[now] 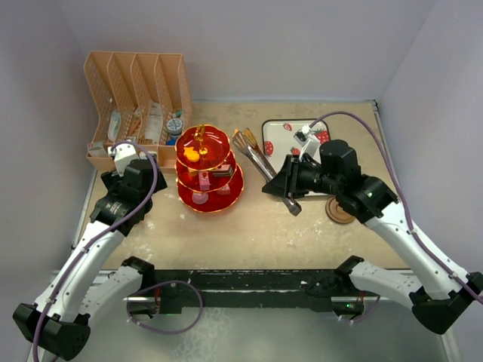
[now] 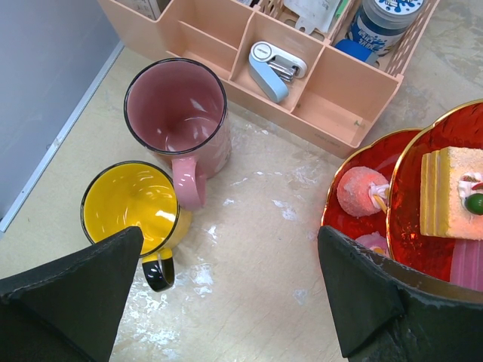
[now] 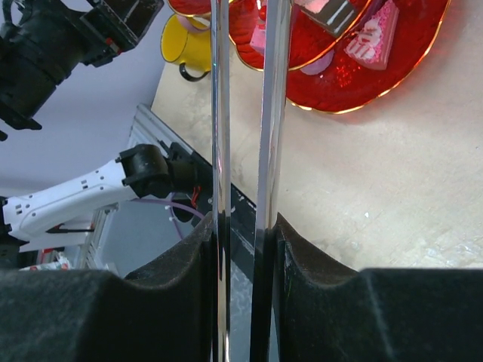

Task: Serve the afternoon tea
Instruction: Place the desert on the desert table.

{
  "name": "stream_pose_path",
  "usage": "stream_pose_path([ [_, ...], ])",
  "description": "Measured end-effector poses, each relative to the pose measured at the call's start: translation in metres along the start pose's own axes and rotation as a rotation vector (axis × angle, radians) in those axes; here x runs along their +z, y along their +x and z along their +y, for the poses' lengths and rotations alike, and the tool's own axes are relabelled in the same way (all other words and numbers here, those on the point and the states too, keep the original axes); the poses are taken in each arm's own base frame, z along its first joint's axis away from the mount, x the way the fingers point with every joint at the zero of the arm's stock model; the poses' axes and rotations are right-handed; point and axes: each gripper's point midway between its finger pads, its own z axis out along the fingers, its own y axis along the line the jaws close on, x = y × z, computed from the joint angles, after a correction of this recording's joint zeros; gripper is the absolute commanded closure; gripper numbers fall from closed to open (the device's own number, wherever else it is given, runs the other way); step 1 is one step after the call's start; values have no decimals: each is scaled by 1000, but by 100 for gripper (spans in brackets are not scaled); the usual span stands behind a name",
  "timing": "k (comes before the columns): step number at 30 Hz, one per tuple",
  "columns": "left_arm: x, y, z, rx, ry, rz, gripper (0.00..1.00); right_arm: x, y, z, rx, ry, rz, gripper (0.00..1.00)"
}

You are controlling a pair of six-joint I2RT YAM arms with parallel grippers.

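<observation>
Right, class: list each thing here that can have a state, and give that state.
Left tool: open, holding nothing.
Right tool: shut on the metal tongs.
Metal tongs: gripped, a gap between the two arms.
Pink mug: upright, empty.
Yellow mug: upright, empty.
Three-tier stand: upright, toy cakes on its tiers.
</observation>
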Motion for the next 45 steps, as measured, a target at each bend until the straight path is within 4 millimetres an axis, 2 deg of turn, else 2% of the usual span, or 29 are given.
stream_pose_path([
  [4, 0, 0, 0, 0, 0, -1, 4, 6, 5, 4, 3, -4, 27, 78],
  [14, 0, 0, 0, 0, 0, -1, 4, 9, 6, 31, -26, -60, 38, 77],
  [19, 0, 0, 0, 0, 0, -1, 4, 18, 9, 40, -44, -70, 55, 77],
  [35, 0, 0, 0, 0, 0, -1, 4, 61, 16, 10, -32, 72, 97, 75],
  [45, 0, 0, 0, 0, 0, -1, 4, 80, 14, 6, -49, 89, 117, 70],
])
